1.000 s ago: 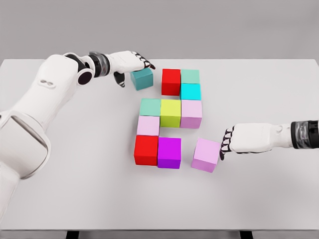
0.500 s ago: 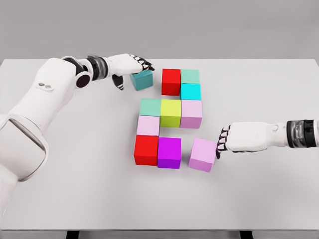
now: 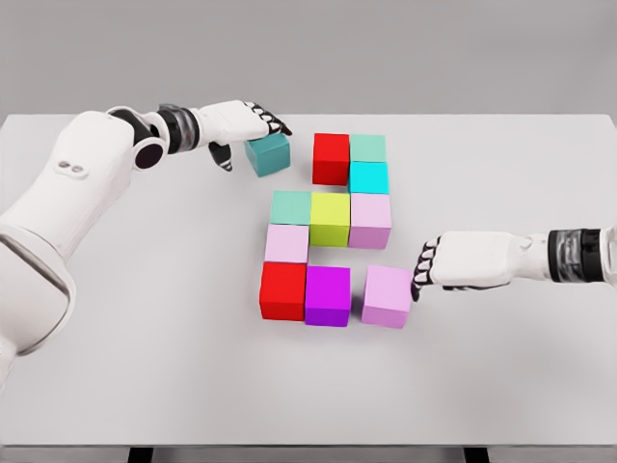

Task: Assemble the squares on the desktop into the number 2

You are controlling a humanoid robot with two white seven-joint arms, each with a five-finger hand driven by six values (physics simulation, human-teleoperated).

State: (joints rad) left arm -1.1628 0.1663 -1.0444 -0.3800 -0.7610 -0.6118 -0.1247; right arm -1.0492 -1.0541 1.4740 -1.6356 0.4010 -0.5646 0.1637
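We're in a bare simulated test space: plain white table (image 3: 501,386) filling the scene, flat grey backdrop (image 3: 434,48) at the far side, flat-coloured cubes (image 3: 330,219) clustered mid-table, shadowless render look.

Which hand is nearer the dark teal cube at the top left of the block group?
Left. The left hand is at the dark teal cube, fingers over its upper left side. The right hand is far off, beside the lilac cube.
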